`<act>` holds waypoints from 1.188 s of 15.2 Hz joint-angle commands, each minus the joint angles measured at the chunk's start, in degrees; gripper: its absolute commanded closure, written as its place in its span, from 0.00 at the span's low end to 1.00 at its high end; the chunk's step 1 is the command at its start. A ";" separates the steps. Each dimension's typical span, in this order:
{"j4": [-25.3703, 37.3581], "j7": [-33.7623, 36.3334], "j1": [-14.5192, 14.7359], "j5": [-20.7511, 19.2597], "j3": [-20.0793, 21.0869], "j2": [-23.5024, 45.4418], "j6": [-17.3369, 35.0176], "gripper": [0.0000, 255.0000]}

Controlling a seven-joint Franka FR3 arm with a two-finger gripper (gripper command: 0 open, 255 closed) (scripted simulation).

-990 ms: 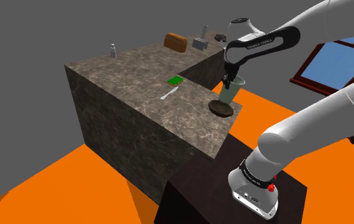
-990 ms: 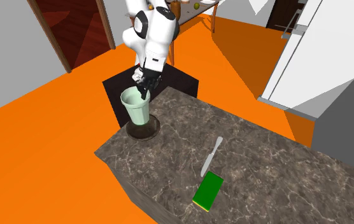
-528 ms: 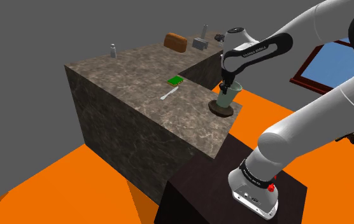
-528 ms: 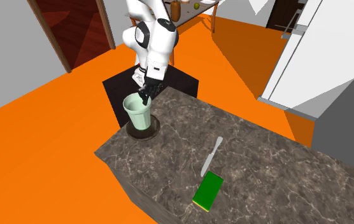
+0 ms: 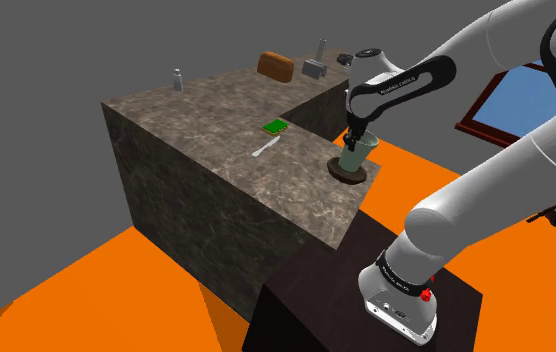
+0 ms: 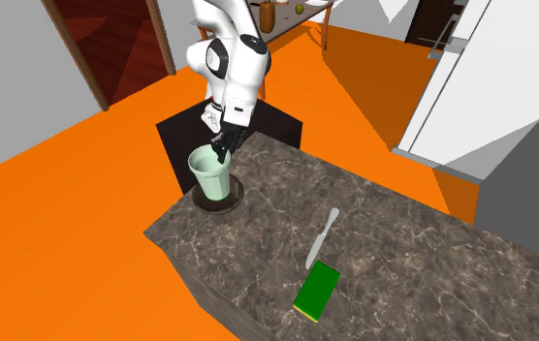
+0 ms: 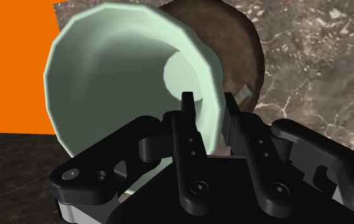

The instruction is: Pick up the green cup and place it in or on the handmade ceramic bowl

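1. Holding the pale green cup (image 6: 209, 176) by its rim, our gripper (image 7: 206, 105) has its two fingers (image 7: 188, 133) squeezed on the cup wall, one inside and one outside.
2. We have the cup standing upright right over the brown bowl (image 5: 347, 176), near the corner of the counter (image 5: 216, 120).
3. It looks set down in the bowl, but we cannot tell if it touches.
4. We think the job is almost done: what is left is to let go and lift away.
5. The cup sits just under the gripper.
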 commanded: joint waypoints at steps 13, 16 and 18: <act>3.03 -1.04 1.52 2.54 2.07 -4.73 -8.12 0.00; 3.03 -1.04 1.52 2.54 2.07 -4.73 -8.12 0.00; 3.03 -1.04 1.52 2.54 2.07 -4.73 -8.12 0.00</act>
